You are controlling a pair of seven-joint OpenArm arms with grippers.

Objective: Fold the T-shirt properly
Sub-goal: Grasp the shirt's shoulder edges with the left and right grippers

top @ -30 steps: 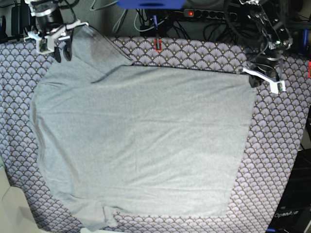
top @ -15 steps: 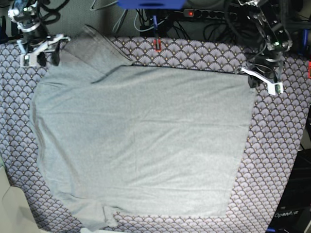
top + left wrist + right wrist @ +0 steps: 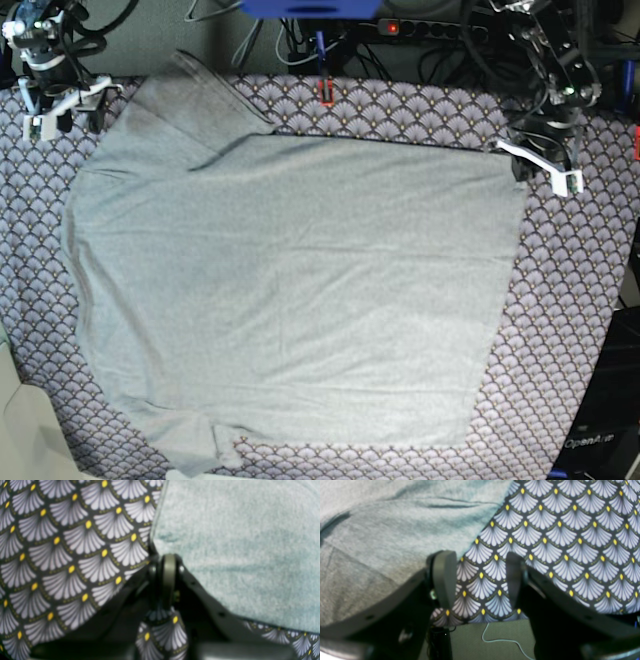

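The light grey T-shirt (image 3: 290,290) lies spread flat on the purple fan-patterned tablecloth (image 3: 570,330), with one sleeve (image 3: 185,100) at the back left. My right gripper (image 3: 62,108) hovers at the back left corner, just off that sleeve. In the right wrist view the right gripper (image 3: 480,577) is open with only tablecloth between its fingers, and the T-shirt (image 3: 382,535) lies left of them. My left gripper (image 3: 522,160) sits at the shirt's back right corner. In the left wrist view the left gripper (image 3: 168,562) is shut, and the T-shirt (image 3: 237,542) edge runs in under the fingertips.
A power strip (image 3: 420,28) with a red light, cables and a blue object (image 3: 310,8) line the back edge. A small red piece (image 3: 325,92) stands at the back middle. The table's edge and a thin cable (image 3: 500,640) on the floor show below the right gripper.
My right gripper has opened and drawn left, away from the sleeve, which now lies loose. The left gripper has stayed shut at the shirt's corner.
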